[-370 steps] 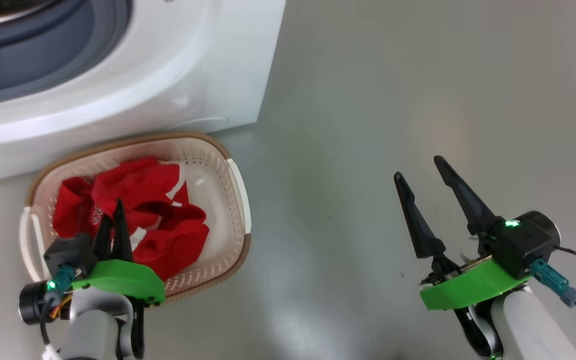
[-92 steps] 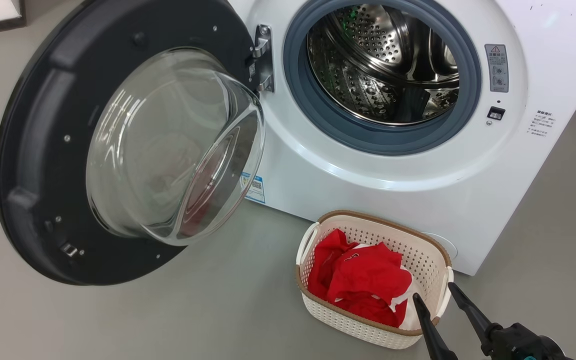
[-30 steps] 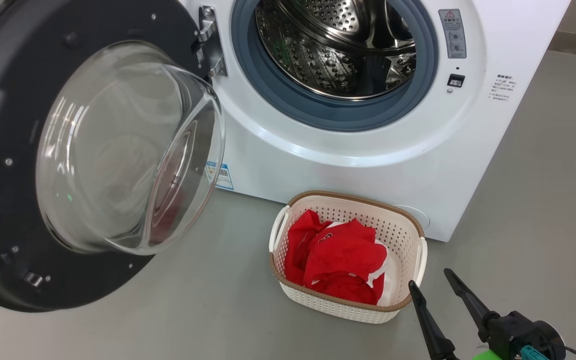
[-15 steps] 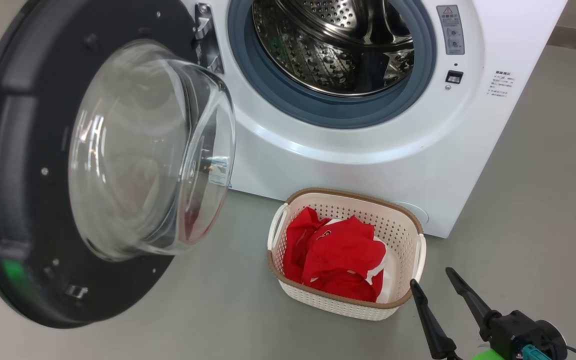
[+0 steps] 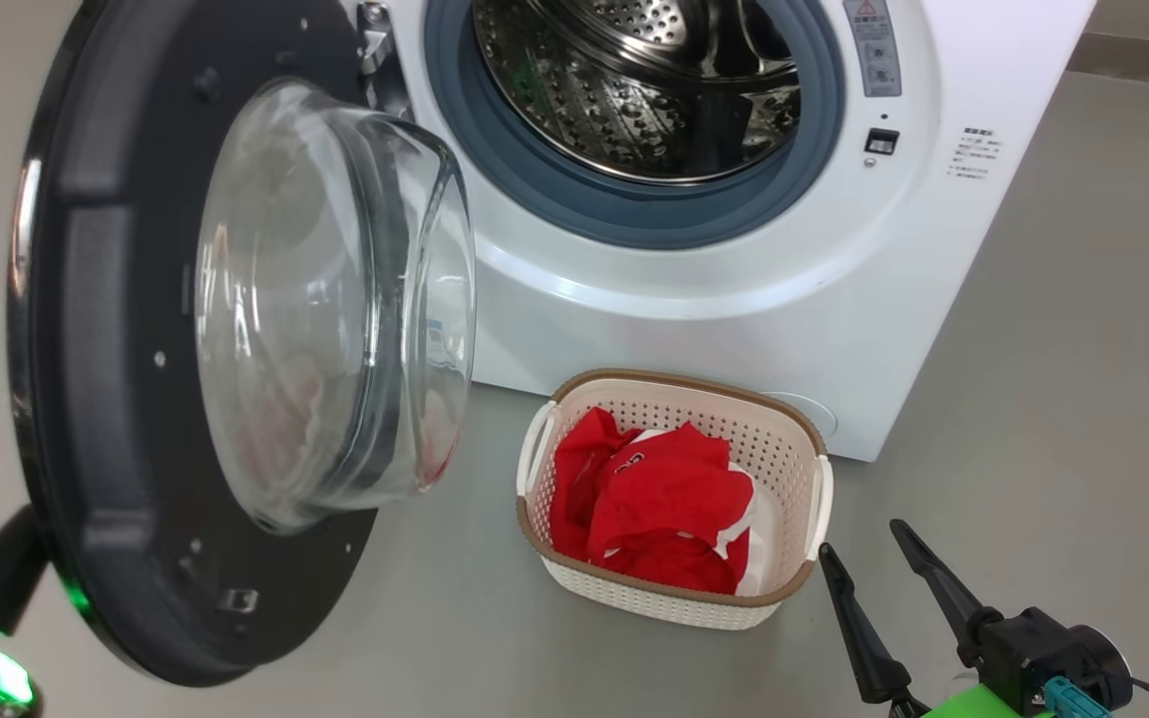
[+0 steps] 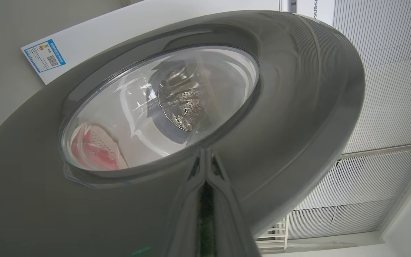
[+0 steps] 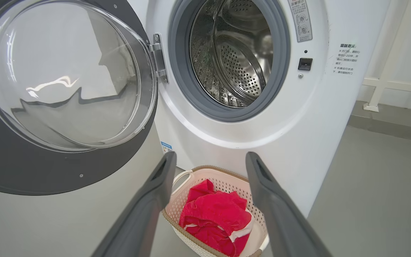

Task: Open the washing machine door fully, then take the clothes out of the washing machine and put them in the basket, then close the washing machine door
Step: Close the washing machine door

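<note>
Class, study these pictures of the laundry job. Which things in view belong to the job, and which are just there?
Belong to the job: washing machine door, washing machine, clothes, basket.
Just there: blue label sticker, warning label, white rail, grey floor.

The round black-rimmed door (image 5: 106, 399), with its bulging clear glass bowl (image 5: 335, 299), stands swung out on the hinge (image 7: 159, 57) left of the opening of the white washing machine (image 5: 694, 299), leaving the grey-blue ring (image 5: 634, 224) and perforated steel drum (image 5: 614, 100) uncovered. A cream, brown-rimmed basket (image 5: 784, 449) sits upright on the floor (image 5: 1033, 399) just before the machine's lower front, red clothes (image 5: 664, 499) with white trim heaped inside.
</note>
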Controlling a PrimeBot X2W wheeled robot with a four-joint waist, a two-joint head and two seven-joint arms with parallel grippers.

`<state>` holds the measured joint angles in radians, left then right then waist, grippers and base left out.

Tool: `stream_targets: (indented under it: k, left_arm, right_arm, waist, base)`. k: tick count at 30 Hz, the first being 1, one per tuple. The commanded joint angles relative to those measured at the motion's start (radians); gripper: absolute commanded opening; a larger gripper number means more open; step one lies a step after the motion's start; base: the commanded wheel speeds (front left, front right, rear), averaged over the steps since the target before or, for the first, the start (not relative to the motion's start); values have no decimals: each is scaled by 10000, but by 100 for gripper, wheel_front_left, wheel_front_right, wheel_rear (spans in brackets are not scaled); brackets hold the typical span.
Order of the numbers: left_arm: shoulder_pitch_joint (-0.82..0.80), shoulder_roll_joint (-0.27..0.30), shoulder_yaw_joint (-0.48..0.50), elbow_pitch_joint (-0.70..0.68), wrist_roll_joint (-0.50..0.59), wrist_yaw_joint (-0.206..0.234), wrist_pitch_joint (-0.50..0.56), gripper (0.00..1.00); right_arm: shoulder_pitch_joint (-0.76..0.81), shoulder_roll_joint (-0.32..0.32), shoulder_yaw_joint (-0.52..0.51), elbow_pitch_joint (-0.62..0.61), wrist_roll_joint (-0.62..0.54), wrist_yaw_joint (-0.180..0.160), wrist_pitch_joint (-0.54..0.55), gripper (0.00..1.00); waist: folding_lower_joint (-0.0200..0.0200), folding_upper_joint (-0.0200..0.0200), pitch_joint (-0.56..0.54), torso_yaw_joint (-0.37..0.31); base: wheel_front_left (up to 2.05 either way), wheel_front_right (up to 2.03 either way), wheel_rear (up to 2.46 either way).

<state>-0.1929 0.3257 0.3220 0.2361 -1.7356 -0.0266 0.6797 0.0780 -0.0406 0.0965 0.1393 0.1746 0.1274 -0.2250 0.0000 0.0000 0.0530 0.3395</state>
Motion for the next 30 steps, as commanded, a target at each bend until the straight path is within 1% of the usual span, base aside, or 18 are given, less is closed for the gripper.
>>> stream_targets:
  k: [1, 9, 15, 21, 30]
  left_arm:
    - [-49, 229, 193, -505, -189, 12, 254, 0]
    - [346, -108, -73, -1209, -362, 32, 637, 0]
    - [449, -261, -205, -1430, -447, -11, 817, 0]
    - [544, -511, -254, -1703, -479, -86, 776, 0]
    - [549, -617, -146, -1943, -592, -92, 772, 0]
  right_arm:
    - [-408, -97, 195, -224, -106, 33, -107, 100]
    - [-458, -97, 192, -191, -65, 33, -146, 100]
    - [-536, -97, 194, -152, -38, 33, -176, 100]
    - [-579, -97, 188, -114, -10, 33, -217, 100]
    - [-627, -97, 118, -87, -3, 33, -260, 100]
  waist:
    - [0, 0, 29, -89]
    - [0, 0, 110, -394]
    - [0, 0, 176, -610]
    - [0, 0, 221, -809]
    - [0, 0, 306, -879]
  base:
    - [0, 0, 0]
    - [0, 0, 0]
    - [0, 0, 0]
    - [0, 0, 0]
    - [0, 0, 0]
